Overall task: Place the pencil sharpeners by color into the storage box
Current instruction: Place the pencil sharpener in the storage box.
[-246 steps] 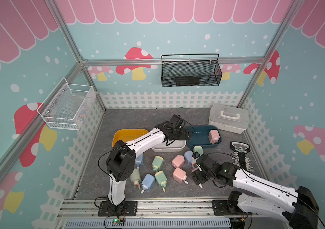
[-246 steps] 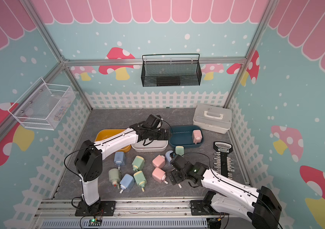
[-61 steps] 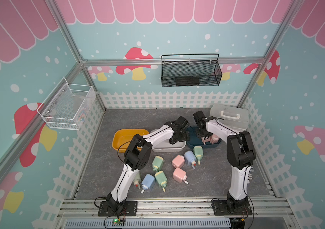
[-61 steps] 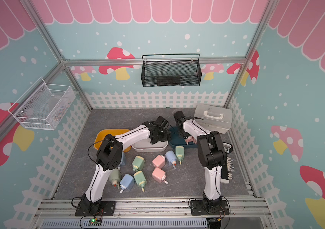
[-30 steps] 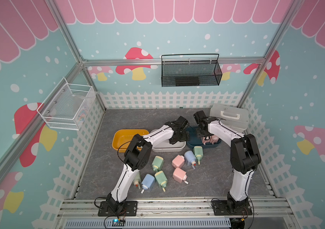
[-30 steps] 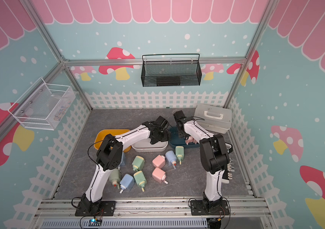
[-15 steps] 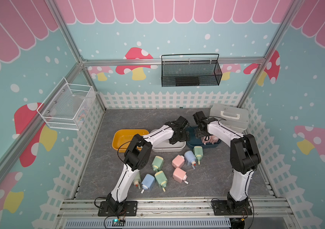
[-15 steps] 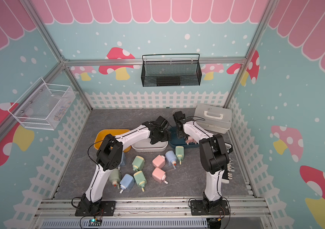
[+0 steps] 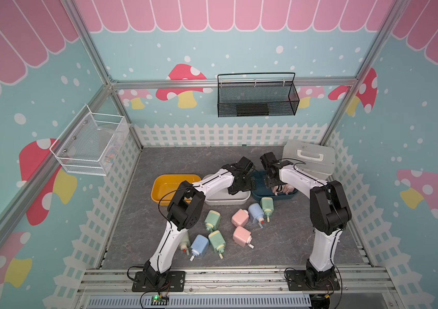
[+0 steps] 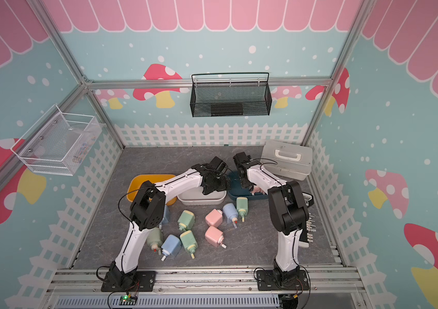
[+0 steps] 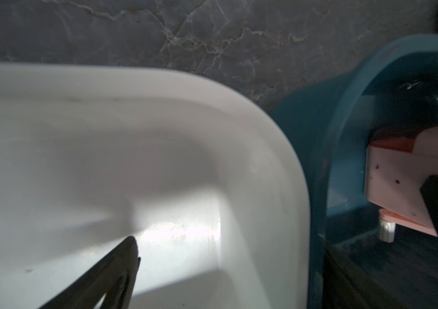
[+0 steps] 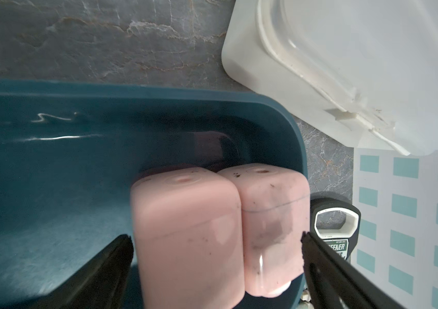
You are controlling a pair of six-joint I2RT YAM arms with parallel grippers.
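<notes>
Grey tabletop [image 12: 105, 40] | right hand [image 12: 215, 239] spread, straddling two pink sharpeners [image 12: 185, 214] | left hand [image 11: 284, 214] spread

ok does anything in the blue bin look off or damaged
Slightly: in the blue bin the pink sharpener nearer the end wall has dark smudges and specks, while the pink sharpener beside it has just a few small specks. They sit side by side, and neither looks cracked.

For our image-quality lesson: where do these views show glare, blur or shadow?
Left wrist view: glare on the floor of the white tray, its rim blurred, teal tray dark inside; right wrist view: highlights streak the teal tray; top views: evenly lit, sharp.
</notes>
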